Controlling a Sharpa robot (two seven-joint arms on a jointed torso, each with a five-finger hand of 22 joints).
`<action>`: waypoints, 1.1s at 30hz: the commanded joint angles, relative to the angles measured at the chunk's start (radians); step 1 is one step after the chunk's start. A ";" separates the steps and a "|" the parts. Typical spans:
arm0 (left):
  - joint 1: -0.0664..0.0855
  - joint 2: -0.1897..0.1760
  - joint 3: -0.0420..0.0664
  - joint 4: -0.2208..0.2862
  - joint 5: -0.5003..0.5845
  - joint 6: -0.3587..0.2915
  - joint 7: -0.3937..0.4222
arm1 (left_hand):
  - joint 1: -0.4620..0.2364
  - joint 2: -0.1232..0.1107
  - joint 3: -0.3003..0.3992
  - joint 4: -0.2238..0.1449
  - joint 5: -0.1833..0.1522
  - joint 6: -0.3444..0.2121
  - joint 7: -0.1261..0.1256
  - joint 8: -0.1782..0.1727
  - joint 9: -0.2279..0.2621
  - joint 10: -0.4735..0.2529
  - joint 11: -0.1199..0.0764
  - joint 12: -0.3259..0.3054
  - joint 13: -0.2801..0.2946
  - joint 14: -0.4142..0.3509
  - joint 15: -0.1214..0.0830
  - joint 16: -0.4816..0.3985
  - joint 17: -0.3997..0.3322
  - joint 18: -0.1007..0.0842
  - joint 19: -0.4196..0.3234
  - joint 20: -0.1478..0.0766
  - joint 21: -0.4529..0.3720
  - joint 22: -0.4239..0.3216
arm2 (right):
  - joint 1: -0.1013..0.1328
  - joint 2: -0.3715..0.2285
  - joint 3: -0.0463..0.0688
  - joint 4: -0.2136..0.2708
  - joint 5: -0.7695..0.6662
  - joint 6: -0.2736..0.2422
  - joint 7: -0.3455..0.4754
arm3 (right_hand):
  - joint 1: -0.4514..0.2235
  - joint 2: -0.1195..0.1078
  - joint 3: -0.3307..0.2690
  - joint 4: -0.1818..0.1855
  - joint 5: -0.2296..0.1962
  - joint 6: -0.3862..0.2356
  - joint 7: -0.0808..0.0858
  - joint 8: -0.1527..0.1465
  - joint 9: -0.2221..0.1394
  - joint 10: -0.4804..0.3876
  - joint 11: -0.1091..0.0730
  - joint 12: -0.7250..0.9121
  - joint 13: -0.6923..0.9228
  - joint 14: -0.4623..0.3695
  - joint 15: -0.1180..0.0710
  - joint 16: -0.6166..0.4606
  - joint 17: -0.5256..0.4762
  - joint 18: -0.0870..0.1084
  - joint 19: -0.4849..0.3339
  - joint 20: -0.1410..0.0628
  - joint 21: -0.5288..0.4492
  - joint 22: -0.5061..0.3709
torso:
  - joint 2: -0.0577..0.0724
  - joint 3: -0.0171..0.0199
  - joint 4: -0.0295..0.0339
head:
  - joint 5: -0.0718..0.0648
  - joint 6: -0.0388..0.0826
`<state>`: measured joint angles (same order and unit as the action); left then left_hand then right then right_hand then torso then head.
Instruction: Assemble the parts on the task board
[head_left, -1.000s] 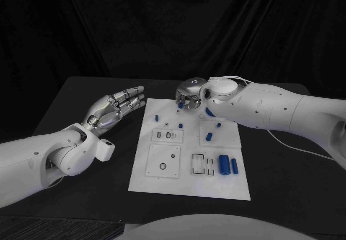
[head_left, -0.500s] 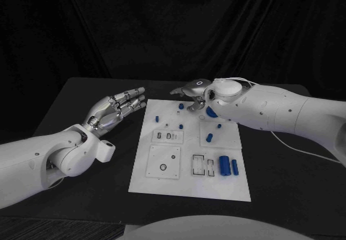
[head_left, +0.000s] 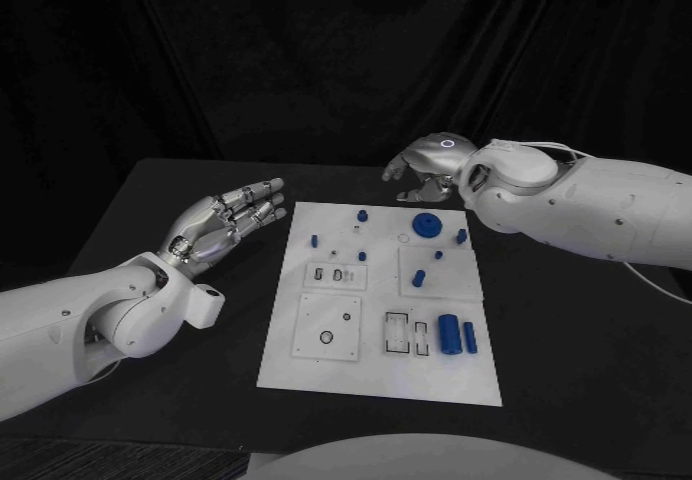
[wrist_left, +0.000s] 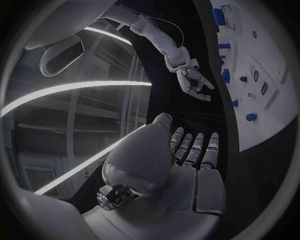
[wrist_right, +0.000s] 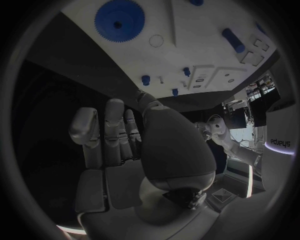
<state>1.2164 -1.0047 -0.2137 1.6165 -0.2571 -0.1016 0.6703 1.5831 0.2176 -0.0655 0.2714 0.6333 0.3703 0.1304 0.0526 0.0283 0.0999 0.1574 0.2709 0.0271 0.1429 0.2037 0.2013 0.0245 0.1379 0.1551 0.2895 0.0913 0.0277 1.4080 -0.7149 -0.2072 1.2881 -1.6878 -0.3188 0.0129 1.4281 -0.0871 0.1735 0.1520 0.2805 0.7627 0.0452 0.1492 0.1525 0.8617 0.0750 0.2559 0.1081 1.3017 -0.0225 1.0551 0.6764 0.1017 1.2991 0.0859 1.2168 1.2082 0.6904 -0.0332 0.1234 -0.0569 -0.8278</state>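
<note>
Change since earlier frames: the right hand (head_left: 428, 165) has risen and pulled back from the far part of the task board (head_left: 378, 375); a second ago it was low over the board's far centre, covering the spot where the blue gear (head_left: 427, 224) now lies in plain sight. The left hand (head_left: 224, 217) has kept its place.
Right hand: above the table (head_left: 577, 340) just past the board's far edge, holding nothing; fingers partly curled downward in the head view, side by side and fairly straight in the right wrist view.
Left hand: hovering off the board's left far corner, palm turned sideways and down, fingers close together and extended, empty.
Task board: white plate lying flat at mid-table, long axis running away from the robot.
Gear: flat on the board near its far right corner, with a small blue peg (head_left: 462, 236) just beside it.
Other parts: small blue pegs scattered over the far half; two larger blue cylinders (head_left: 456, 332) side by side near the right edge, closer to the robot.
Edges: the board's left edge sits near the left forearm; its right edge has bare black table beside it.
Open room: bare table on both sides of the board and along its near edge.
</note>
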 joint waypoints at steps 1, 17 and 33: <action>-0.001 0.000 0.001 0.001 0.000 0.011 0.011 | 0.016 -0.002 0.037 -0.011 0.013 0.010 -0.001 0.019 0.018 -0.004 0.000 0.007 0.013 -0.012 0.000 0.006 0.014 -0.059 0.010 0.004 0.015 0.010 | 0.011 -0.051 0.000 0.059 -0.005 0.038 -0.062 | -0.048 -0.005 -0.028 0.013 -0.035 0.000 -0.003 0.006 0.015 0.009 0.001 0.024 0.021 0.013 -0.001 0.034 0.035 -0.004 0.017 0.002 0.031 0.029 | -0.002 -0.0019 -0.0067 | -0.003 0.000; -0.007 0.006 0.001 -0.008 0.000 0.021 0.012 | 0.017 -0.002 0.041 -0.012 0.013 0.008 -0.002 0.018 0.018 -0.007 -0.001 0.004 0.012 -0.013 0.000 0.004 0.013 -0.060 0.010 0.004 0.014 0.009 | -0.015 -0.122 -0.001 0.089 -0.005 0.143 -0.126 | -0.071 -0.016 -0.058 0.038 -0.076 0.000 0.047 -0.025 0.008 0.052 -0.007 0.109 0.080 0.028 -0.006 0.068 0.071 -0.008 0.036 -0.003 0.047 0.060 | -0.006 -0.0065 -0.0290 | 0.014 -0.012; -0.008 0.010 0.001 -0.013 0.000 0.026 0.011 | 0.017 -0.002 0.044 -0.013 0.013 0.006 -0.003 0.017 0.018 -0.007 -0.001 0.003 0.012 -0.014 0.001 0.005 0.014 -0.060 0.009 0.004 0.014 0.009 | -0.052 -0.088 -0.001 0.033 -0.005 0.105 -0.134 | -0.095 -0.034 -0.093 0.109 -0.118 0.076 0.053 -0.040 0.002 0.709 -0.060 1.315 1.463 0.237 -0.020 0.484 0.819 -0.041 0.109 -0.017 0.157 0.209 | -0.001 -0.0011 -0.0301 | 0.015 -0.013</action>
<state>1.2097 -0.9965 -0.2136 1.6027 -0.2573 -0.0891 0.6699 1.5864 0.2209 -0.0654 0.2713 0.6333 0.3702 0.1304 0.0527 0.0284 0.0992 0.1568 0.2708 0.0271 0.1429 0.2037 0.2013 0.0244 0.1378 0.1550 0.2895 0.0913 0.0277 1.3598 -0.8045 -0.2087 1.3250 -1.6877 -0.1973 -0.0953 1.3508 -0.1273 0.0772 0.2485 0.1724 0.8377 0.0983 0.1064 0.1400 1.4598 0.0128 1.5542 1.3057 1.4591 -0.0438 1.5088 1.2938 0.1010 1.3931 0.0669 1.3485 1.2954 0.6885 -0.0362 0.0901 -0.0391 -0.8419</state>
